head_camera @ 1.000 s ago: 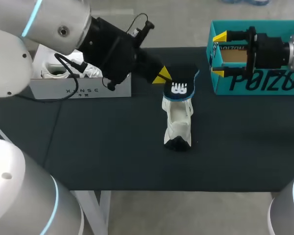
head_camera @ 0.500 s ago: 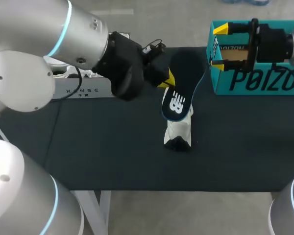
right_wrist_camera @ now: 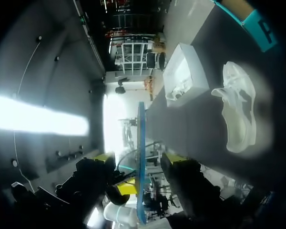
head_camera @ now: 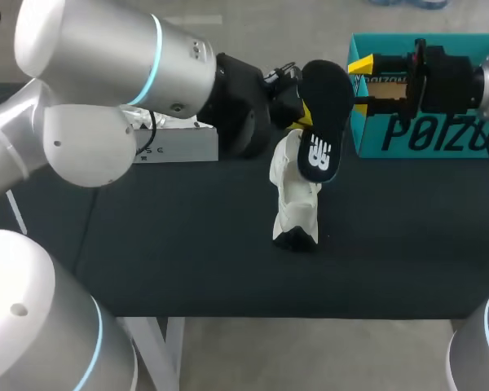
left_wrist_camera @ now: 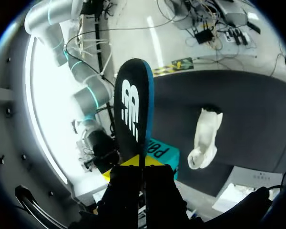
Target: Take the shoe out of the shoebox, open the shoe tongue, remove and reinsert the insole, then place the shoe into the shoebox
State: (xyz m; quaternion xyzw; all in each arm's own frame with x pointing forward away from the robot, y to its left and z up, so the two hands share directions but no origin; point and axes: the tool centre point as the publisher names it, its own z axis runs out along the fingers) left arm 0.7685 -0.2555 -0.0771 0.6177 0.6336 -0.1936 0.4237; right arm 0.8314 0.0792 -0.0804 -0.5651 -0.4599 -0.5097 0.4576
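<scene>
Two jobs remain for the insole: back into the shoe, then the shoe into the shoebox. The left hand pinches the insole by its side edge, near the middle, with the rest rising free ahead of its fingers. The shoe sits on the surface below and beyond that hand, untouched.

The right hand hangs just in front of the shoebox with its fingers spread. In its own view the insole shows edge-on ahead of them, flanked but not touched. That looks like either a handover or a steadying grip.

To do this step well, I would keep the left pinch firm, since the free ends will sway. If the right hand takes hold, it should close on the flat faces, not the thin edge. Then lead the free tip into the shoe's opening at a shallow slant.

The insole is dark, with a white mark and a blue rim. It looks thin and bendy. The shoe is white with a dark toe, soft and slumped.
</scene>
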